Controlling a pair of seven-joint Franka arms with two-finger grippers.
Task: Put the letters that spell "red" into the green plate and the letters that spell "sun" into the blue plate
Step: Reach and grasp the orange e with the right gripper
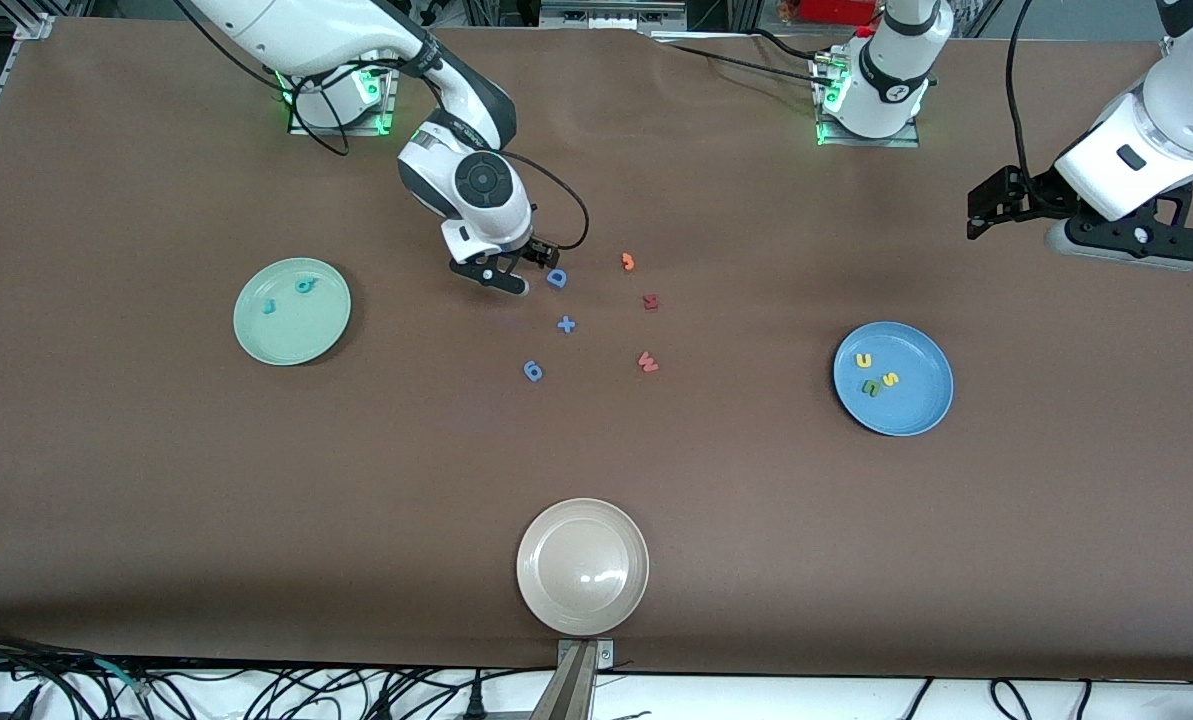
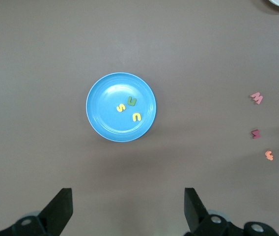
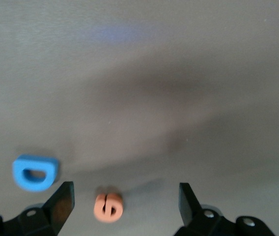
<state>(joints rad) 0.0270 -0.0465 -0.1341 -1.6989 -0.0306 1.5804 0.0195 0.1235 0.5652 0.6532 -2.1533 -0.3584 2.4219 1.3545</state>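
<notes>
Nearest the camera, a round beige plate [image 1: 582, 566] is seen on the brown bench [image 1: 156, 480]. Yellow "s" [image 1: 891, 379], yellow "u" [image 1: 864, 361] and green "n" [image 1: 870, 388] lie in the round blue plate [image 1: 893, 378]; two teal letters [image 1: 303, 285] lie in the pale green plate [image 1: 292, 311]. The right hand [image 1: 512, 268] is spread over the small orange "e" [image 3: 108, 207], beside a blue capital "D" [image 1: 556, 278]. The left hand [image 1: 978, 210] is spread and waits above the bench at its own arm's end.

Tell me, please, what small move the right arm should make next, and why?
Probably lower the open right end effector around the orange "e" and close. The letter lies on the table between its fingers, beside the blue "D". The green plate holds only two teal letters, while the blue plate already has three. The left end effector waits, open.
</notes>
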